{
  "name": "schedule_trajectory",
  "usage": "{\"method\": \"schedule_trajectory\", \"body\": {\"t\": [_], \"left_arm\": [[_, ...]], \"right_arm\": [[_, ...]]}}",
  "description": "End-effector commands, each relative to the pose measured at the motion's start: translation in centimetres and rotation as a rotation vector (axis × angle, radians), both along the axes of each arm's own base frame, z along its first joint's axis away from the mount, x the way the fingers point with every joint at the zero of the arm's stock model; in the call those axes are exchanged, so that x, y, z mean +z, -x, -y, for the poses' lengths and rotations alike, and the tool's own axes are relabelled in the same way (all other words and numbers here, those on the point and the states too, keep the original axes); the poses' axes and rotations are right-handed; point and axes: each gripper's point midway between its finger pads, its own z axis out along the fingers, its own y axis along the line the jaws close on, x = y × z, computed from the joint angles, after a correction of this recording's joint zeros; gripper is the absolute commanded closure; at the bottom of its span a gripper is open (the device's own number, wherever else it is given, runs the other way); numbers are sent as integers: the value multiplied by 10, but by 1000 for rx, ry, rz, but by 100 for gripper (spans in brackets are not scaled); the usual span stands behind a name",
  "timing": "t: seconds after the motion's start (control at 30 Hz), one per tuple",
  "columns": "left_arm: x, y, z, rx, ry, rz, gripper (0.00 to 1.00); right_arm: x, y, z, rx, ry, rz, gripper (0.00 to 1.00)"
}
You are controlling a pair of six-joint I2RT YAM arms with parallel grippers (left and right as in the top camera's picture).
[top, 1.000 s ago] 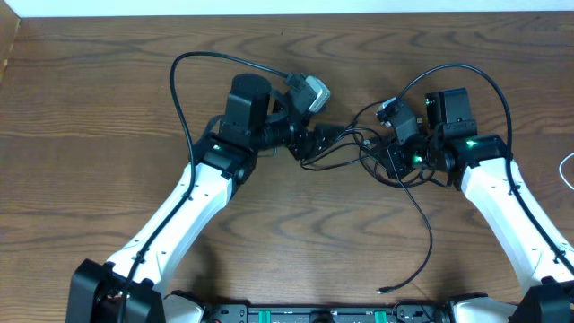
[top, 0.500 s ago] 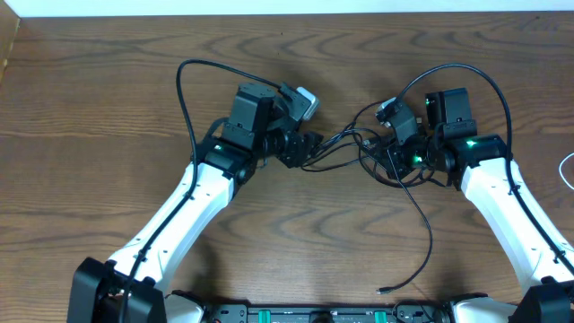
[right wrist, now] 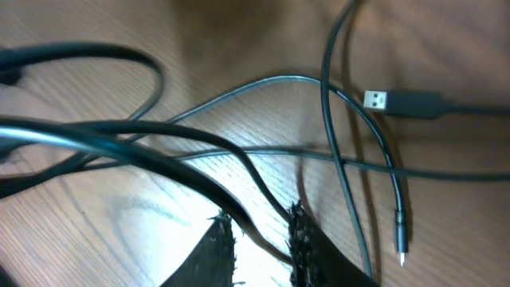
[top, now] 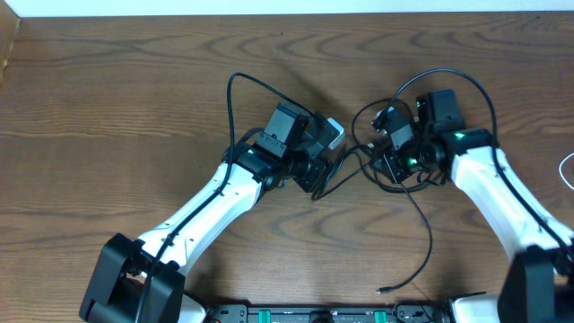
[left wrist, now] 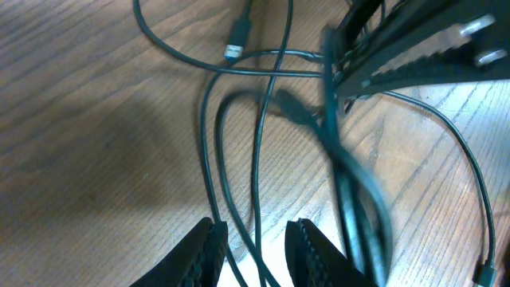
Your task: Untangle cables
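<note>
Cables of thin, smooth black sheathing lay in loose, crossing loops on the dark, grained wooden table. The tangle sat near the table's middle, between the two grippers. One long strand trailed toward the near edge and ended in a small plug. A single white cable curved at the right edge, well apart from the tangle.

The left gripper showed two ribbed black fingers standing apart. Three thin strands ran through the gap and none was pinched. One slim plug with a metal tip lay beyond them.

The right gripper had its two rough-edged fingers parted a little. A black strand crossed into the gap and looked released rather than clamped. Two plug ends lay near it: a flat USB plug and a narrow pin-like plug.

Against the overhead view a second before, the left arm had swung rightward until its gripper was just beside the tangle, and the right arm had edged slightly left.
</note>
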Motion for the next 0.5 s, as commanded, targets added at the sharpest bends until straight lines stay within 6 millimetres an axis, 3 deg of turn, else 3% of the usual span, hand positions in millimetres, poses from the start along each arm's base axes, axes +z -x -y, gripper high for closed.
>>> {"method": "schedule_trajectory", "body": {"t": [0.0, 0.13, 0.27, 0.47], "left_arm": [[-3, -2, -3, 7, -15, 0, 69], [-12, 0, -4, 6, -32, -25, 69], [-29, 1, -4, 12, -55, -69, 70], [-44, 6, -1, 47, -46, -161, 71]], "right_arm": [[-17, 1, 2, -45, 6, -72, 64], [-9, -7, 11, -193, -28, -112, 46], [9, -12, 19, -314, -75, -122, 46], [46, 0, 27, -416, -123, -104, 50]]}}
